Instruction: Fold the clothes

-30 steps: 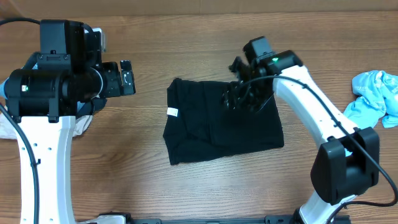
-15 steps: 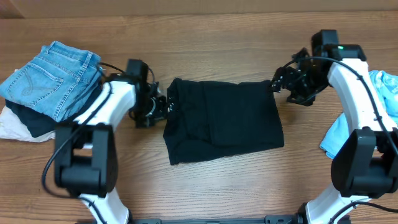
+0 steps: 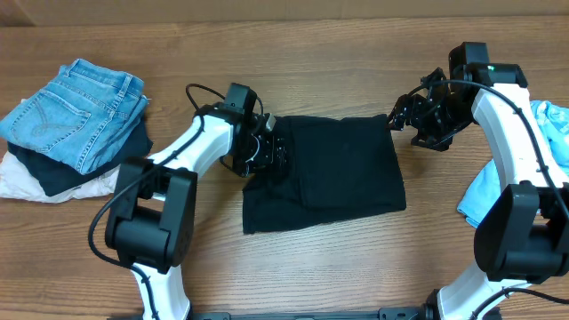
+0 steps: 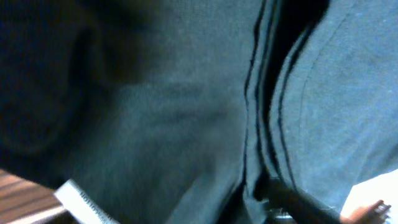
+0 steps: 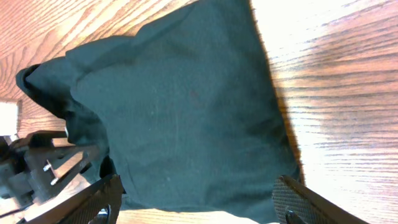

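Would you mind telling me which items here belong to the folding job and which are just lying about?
In the job: black T-shirt; left end effector; right end effector.
Lying about: blue jeans; dark cloth, white cloth beneath them; crumpled light blue cloth.

A wooden table (image 3: 338,267) with a brown grain carries everything. A black T-shirt (image 3: 347,178) lies folded into a rough rectangle at its centre, flat on the wood. At the far left sits a pile: a white garment (image 3: 22,182) at the bottom on the table, a dark garment (image 3: 53,173) over it, and blue jeans (image 3: 76,111) on top. A crumpled light blue cloth (image 3: 551,124) lies at the right edge.
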### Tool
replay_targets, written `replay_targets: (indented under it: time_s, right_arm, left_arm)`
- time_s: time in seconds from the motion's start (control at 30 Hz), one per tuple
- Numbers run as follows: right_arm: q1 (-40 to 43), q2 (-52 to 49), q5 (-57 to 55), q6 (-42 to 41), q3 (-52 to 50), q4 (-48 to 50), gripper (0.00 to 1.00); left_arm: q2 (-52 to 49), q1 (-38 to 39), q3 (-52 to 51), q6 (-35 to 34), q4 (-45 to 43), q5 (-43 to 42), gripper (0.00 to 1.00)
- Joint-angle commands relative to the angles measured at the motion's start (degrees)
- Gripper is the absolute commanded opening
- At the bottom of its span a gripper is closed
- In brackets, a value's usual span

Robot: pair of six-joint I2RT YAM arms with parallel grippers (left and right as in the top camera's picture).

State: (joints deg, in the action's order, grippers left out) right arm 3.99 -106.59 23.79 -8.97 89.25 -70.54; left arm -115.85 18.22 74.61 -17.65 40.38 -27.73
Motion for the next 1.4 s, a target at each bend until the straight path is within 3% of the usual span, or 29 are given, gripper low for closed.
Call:
replay_targets:
  time_s: [0.0, 0.03, 0.13, 0.3, 0.5, 0.6, 0.77, 0.97, 1.17, 1.37]
  right_arm:
    - [-0.15, -0.04, 0.44, -0.07, 1.18, -0.07, 0.81]
    - [-0.15, -0.04, 0.44, -0.07, 1.18, -0.28, 0.81]
    - [-0.15, -0.04, 0.42, -0.07, 1.18, -1.01, 0.81]
    - [-0.15, -0.04, 0.48, -0.07, 1.18, -1.18, 0.81]
    - [-0.15, -0.04, 0.50, -0.09, 1.18, -0.66, 0.81]
    - [-0.15, -0.04, 0.50, -0.07, 1.18, -0.66, 0.81]
    - [-0.15, -0.04, 0.50, -0.07, 1.18, -0.74, 0.81]
    - [-0.15, -0.04, 0.52, -0.09, 1.18, -1.09, 0.80]
    - [-0.15, -0.04, 0.52, -0.09, 1.18, -1.18, 0.80]
    - [-0.15, -0.04, 0.52, -0.07, 1.18, -1.36, 0.80]
  left_arm:
    - [-5.27, 1.31, -3.19, -2.14, 0.98, 3.96, 0.16]
    - [-5.20, 1.03, -3.19, -2.14, 1.62, 3.96, 0.04]
    - [-4.22, -1.64, -2.47, -2.05, 7.13, 5.77, 0.04]
    - [5.38, -12.79, 0.26, 1.64, 20.83, 13.62, 0.04]
    - [14.49, -23.02, 12.00, 6.32, 33.38, 15.76, 0.04]
    - [14.60, -17.35, 18.80, 4.70, 36.57, 19.41, 0.04]
    - [11.23, 0.24, 19.41, -5.33, 37.09, 34.23, 0.06]
    - [-0.57, 11.19, 19.41, -11.65, 37.75, 37.16, 0.07]
    - [-5.51, 16.52, 20.04, -13.46, 36.22, 33.92, 0.29]
    - [-5.51, 16.81, 31.58, -13.14, 38.12, 26.36, 0.50]
